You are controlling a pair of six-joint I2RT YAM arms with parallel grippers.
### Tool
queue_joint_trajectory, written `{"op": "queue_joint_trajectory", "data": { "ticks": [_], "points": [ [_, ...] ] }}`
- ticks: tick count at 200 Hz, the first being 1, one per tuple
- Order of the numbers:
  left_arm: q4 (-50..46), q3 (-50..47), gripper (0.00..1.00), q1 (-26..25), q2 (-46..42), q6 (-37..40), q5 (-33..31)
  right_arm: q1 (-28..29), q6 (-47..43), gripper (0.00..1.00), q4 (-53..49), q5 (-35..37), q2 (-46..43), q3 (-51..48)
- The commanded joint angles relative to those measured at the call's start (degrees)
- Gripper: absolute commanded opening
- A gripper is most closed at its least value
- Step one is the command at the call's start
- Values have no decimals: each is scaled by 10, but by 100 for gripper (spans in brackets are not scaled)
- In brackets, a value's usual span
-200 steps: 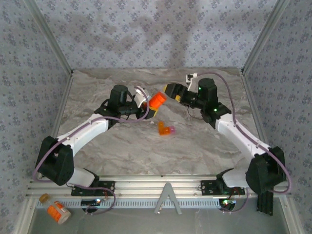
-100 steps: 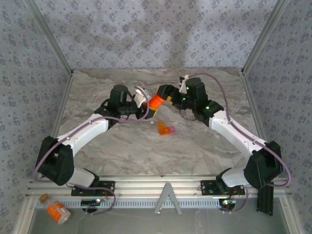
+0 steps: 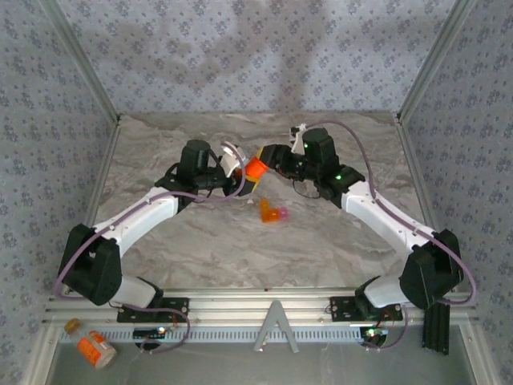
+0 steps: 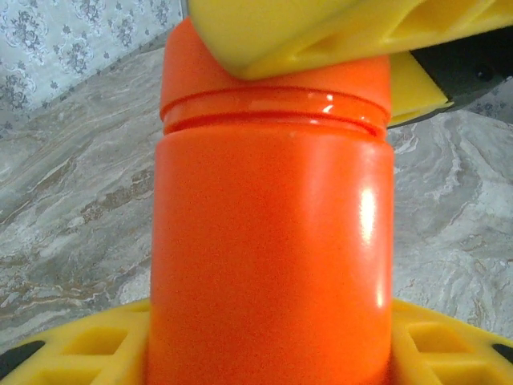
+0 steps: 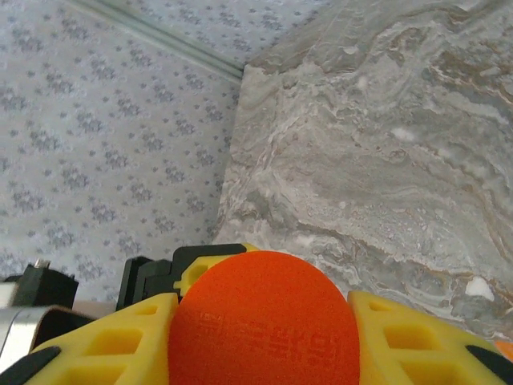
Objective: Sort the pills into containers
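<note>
1. Tabletop (image 3: 240, 249): marble-patterned, closed in by papered walls on the left, far and right edges, with a metal rail (image 3: 264, 305) along the near edge. Wide bare stretches lie near both side walls and in front of the arm bases.
2. Left arm (image 3: 144, 215) and right arm (image 3: 385, 220): both reach inward and meet above the far-centre of the tabletop, well away from every wall.
3. Left pincer (image 3: 244, 176): closed on the body of the pill bottle (image 4: 268, 257), which is held off the surface.
4. Right pincer (image 5: 264, 337): yellow fingers (image 5: 409, 337) pressed against both sides of the bottle's cap (image 5: 264, 317).
5. Labelled orange bottle (image 3: 96, 349): lying below the rail, at the near-left corner.
6. Small orange box (image 3: 271, 212): pink end to the right, on the tabletop just nearside of the pincers, with bare surface all round.
</note>
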Motion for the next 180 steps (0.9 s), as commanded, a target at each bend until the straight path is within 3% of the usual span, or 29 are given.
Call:
{"op": "queue_joint_trajectory", "data": {
  "ticks": [1,27,48,58,79,94,139,180],
  "points": [
    [7,12,0,-5,-16,9,22,-28,-71,42,95,-95,11,-14],
    [1,11,0,-4,-22,6,37,-83,-135,48,248,-324,42,-42],
    [0,11,0,-4,-25,1,47,-106,-171,47,207,-388,65,-21],
    [0,11,0,-4,-25,0,49,-106,-178,53,188,-393,67,-13],
    [-1,12,0,-4,-24,0,47,-105,-174,79,174,-343,46,-23],
    [-3,12,0,-5,-23,2,40,-110,-164,88,148,-261,8,-38],
    [2,10,0,-4,-17,8,25,-105,-92,90,-50,-30,-61,-2],
    [6,12,0,-4,-8,8,22,-64,-52,90,-106,46,-64,21]
  ]
}}
